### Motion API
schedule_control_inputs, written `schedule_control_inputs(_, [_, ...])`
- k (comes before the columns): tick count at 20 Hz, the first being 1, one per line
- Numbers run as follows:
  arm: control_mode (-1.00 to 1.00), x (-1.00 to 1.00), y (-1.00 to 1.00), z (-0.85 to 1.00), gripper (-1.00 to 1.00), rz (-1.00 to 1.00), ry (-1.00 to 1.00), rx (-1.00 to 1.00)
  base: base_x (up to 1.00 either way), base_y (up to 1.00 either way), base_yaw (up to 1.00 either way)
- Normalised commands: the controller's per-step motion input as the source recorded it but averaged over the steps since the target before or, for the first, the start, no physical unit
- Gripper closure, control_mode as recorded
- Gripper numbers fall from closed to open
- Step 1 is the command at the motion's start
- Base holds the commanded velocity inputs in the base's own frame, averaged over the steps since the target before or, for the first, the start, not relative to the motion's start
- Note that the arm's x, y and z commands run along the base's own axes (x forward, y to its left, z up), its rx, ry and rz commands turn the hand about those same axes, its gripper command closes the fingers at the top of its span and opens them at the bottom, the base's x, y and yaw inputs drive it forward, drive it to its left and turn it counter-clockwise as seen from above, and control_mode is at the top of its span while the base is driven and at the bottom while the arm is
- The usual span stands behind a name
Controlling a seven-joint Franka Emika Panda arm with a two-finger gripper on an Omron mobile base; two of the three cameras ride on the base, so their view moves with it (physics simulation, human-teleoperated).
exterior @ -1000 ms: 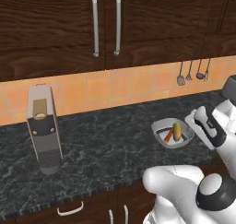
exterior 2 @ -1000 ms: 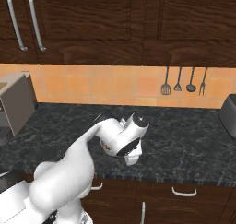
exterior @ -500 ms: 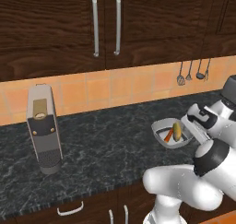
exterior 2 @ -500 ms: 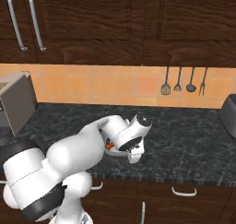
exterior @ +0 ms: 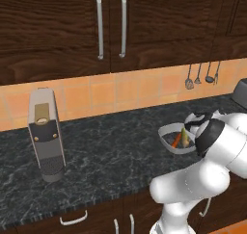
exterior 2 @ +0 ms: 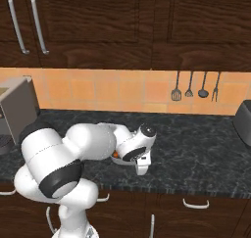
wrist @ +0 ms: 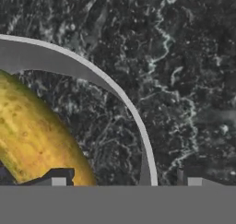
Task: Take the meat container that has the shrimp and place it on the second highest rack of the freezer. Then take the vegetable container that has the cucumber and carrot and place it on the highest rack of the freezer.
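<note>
From the left base view, a grey bowl sits on the dark counter, at about 3 o'clock in the picture. An orange carrot and a yellow-green cucumber lie in it, side by side. The white arm bends up from the bottom and curls over, so the hand comes down on the bowl's right side.

From the right base view, the arm loops in from 8 o'clock and the gripper points down at the counter. A bit of orange peeks out just left of the hand.

In the hand view, the bowl's thin rim runs in a curve from 9 o'clock down to 6 o'clock, right between the two finger tips. The cucumber fills the lower left, inside the bowl, slanting from 9 to 6. The jaws stand apart, one inside the rim and one outside. I think they will pinch the rim next.
</note>
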Motion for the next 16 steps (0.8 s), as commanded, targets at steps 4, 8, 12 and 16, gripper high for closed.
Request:
schedule_control_inputs(4, [-1.0, 0.18, 0.02, -0.35, -1.0, -0.02, 0.0, 0.0, 0.0, 0.0, 0.0])
schedule_control_inputs(8, [-1.0, -0.01, 0.07, -0.28, -1.0, -0.01, 0.01, 0.0, 0.0, 0.0, 0.0])
schedule_control_inputs(12, [-1.0, -0.21, 0.0, -0.33, -1.0, -0.05, 0.0, 0.0, 0.0, 0.0, 0.0])
schedule_control_inputs(16, [-1.0, -0.16, 0.0, -0.32, -1.0, -0.04, 0.0, 0.0, 0.0, 0.0, 0.0])
